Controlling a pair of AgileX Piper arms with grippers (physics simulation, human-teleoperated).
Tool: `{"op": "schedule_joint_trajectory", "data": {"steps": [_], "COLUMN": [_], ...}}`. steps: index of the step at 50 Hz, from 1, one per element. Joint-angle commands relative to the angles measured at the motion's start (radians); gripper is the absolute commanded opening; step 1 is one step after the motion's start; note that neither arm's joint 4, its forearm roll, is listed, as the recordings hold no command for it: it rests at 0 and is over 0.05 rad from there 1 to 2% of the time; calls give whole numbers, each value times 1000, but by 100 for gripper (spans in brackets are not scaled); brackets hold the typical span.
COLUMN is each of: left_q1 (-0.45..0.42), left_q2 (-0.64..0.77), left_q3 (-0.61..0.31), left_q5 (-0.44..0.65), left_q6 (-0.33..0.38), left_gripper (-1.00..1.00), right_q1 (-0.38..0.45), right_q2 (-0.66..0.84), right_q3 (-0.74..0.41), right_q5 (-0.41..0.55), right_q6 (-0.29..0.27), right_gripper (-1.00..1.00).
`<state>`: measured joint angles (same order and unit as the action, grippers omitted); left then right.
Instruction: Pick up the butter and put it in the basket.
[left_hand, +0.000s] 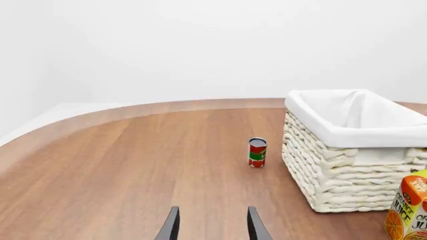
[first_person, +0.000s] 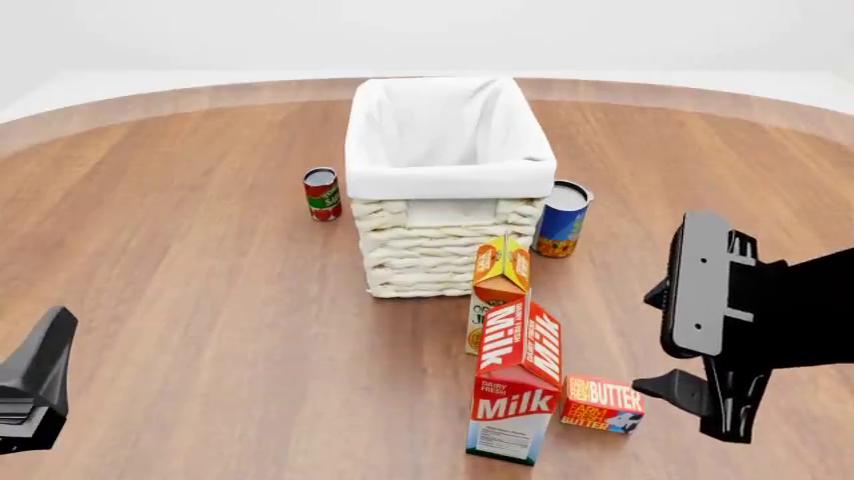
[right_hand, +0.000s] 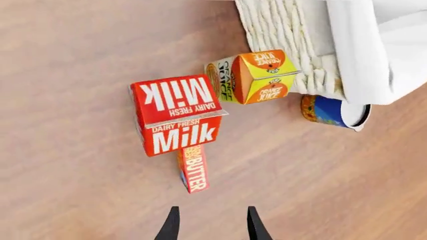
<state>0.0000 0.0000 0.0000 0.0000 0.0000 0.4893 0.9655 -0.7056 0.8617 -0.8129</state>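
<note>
The butter (first_person: 602, 404) was found lying flat on the table (first_person: 187, 300), just beside the base of the milk carton (first_person: 518, 385) on its right side, and well short of the basket (first_person: 447, 185). The right gripper (first_person: 707, 330) was held above the table to the right of the butter, fingers parted and nothing between them. The left gripper (left_hand: 212, 226) was likewise seen spread and empty, low at the near left, clear of all items.

The chief risk was judged to be the milk carton: it stood touching or nearly touching the butter, so a finger lowered on that side could strike and topple it. The juice carton (first_person: 498, 290) stood between the butter and the basket wall, and could be clipped by a low carry.

The surface was noted as smooth brown wood-grain with a curved far edge. Plain white walls and pale floor were seen beyond. A small red can (first_person: 320, 193) and a blue can (first_person: 562, 218) flanked the basket.
</note>
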Motion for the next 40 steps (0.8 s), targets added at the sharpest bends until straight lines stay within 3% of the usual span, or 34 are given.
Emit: {"op": "schedule_joint_trajectory", "data": {"steps": [1,14,40], "left_q1": [0,0,0], "left_q2": [0,0,0], "left_q3": [0,0,0], "left_q5": [0,0,0], "left_q6": [0,0,0], "left_gripper": [100,100,100], "right_q1": [-19,-94,-86], "right_q2": [19,11,160], "right_q3": [39,104,117], "right_q5": [10,-3,-142], "right_q6": [-34,-93,-68], "right_gripper": [100,100,100]}}
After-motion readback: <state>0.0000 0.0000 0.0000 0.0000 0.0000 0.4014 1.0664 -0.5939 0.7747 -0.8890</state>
